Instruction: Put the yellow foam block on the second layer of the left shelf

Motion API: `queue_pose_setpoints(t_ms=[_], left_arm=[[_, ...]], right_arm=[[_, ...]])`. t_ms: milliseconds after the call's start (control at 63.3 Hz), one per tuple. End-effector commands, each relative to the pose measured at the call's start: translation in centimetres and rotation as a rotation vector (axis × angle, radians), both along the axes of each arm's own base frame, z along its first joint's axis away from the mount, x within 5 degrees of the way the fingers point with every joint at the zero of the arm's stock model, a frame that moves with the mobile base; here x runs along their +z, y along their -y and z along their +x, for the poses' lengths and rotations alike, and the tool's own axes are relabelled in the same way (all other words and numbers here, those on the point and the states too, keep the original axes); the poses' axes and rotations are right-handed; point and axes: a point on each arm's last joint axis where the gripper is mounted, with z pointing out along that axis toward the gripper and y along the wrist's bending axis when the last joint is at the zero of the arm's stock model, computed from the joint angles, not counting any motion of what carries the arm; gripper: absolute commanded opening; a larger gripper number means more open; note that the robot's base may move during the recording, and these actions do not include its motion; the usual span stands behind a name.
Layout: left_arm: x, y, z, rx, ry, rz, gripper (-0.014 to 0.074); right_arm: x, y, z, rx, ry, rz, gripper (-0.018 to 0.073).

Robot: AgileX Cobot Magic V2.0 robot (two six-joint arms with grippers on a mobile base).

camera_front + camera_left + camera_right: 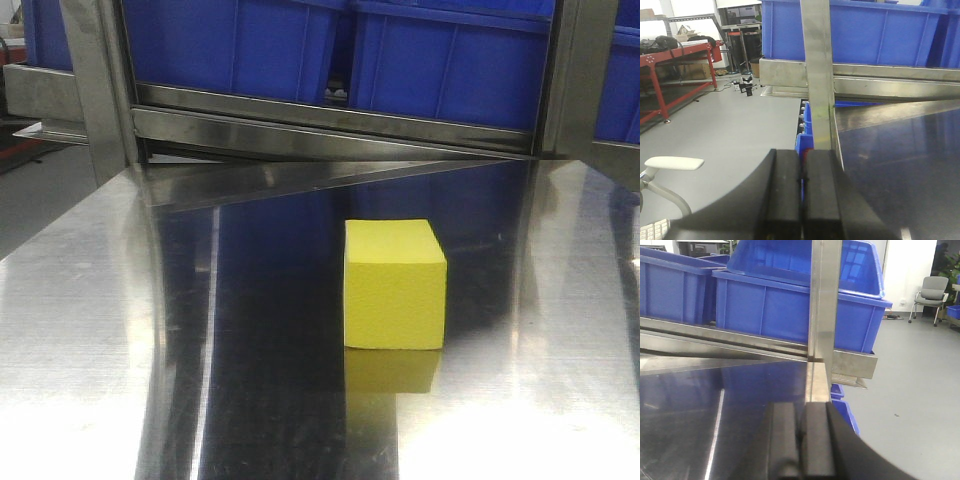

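Shiny steel tabletop point(90, 330) with yellow foam block point(395, 285), blue bins point(440, 60) behind.

Cut off at the edges, hidden behind faces

The blue bins point(430, 60) run off the top of the front view, so their full height is unseen. The back and underside of the yellow foam block point(395, 285) are hidden. The left gripper point(801, 200) and right gripper point(800, 445) are cut by the bottom edge of their wrist views. The dark items point(746, 86) on the far floor are too small to tell.
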Motion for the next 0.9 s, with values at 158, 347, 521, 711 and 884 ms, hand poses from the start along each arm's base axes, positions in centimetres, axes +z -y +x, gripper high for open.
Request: queue_pose_setpoints(t_ms=[158,347,521,711,884], left_arm=[[0.01,0.02,-0.07,-0.004,0.075,-0.008,0.0124],[0.01,0.02,-0.07,-0.004,0.075,-0.008,0.0124],[0.01,0.02,-0.07,-0.004,0.075,-0.008,0.0124],[0.01,0.02,-0.07,-0.004,0.075,-0.008,0.0124],[0.01,0.02,-0.07,-0.004,0.075,-0.008,0.0124]], right_arm=[[1.75,0.0,-0.43,-0.004,0.134,-0.014,0.0058],[1.75,0.0,-0.43,-0.004,0.135,-0.014,0.0058],[1.75,0.0,-0.43,-0.004,0.135,-0.014,0.0058],[1.59,0.0,-0.4,-0.004,0.117,-0.014,0.0058],[2.06,0.01,-0.49,-0.005,0.108,-0.013,0.0058]])
